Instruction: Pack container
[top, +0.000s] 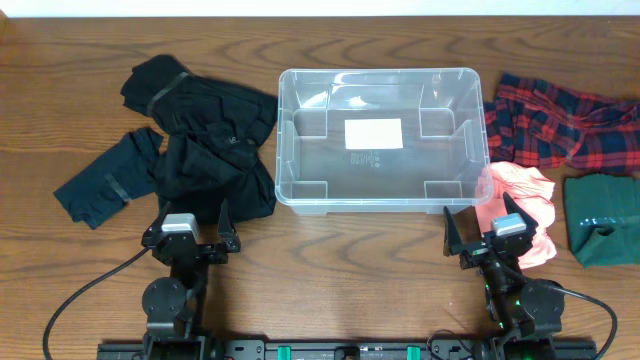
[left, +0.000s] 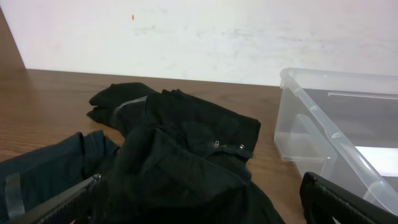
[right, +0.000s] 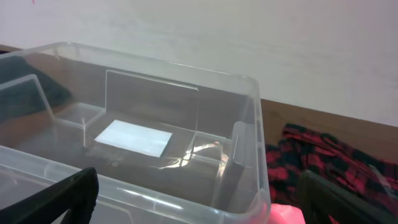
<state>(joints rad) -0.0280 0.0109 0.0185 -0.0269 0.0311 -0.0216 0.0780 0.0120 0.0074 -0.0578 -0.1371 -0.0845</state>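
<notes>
1. The left gripper (top: 192, 216) is seen with its fingers (left: 56, 205) spread wide; nothing is held between them.
2. Its fingertips are seen over the near edge of the black clothing (top: 210, 140); contact cannot be judged.
3. The right gripper (top: 482, 222) is likewise opened wide, with nothing held.
4. One of its fingers (top: 512, 208) is seen over the pink cloth (top: 525, 185); the other is beside the container's near right corner.
5. The container (top: 380, 72) is set upright at the middle of the table (top: 60, 60), between the black clothing and the red plaid garment (top: 560, 120).
</notes>
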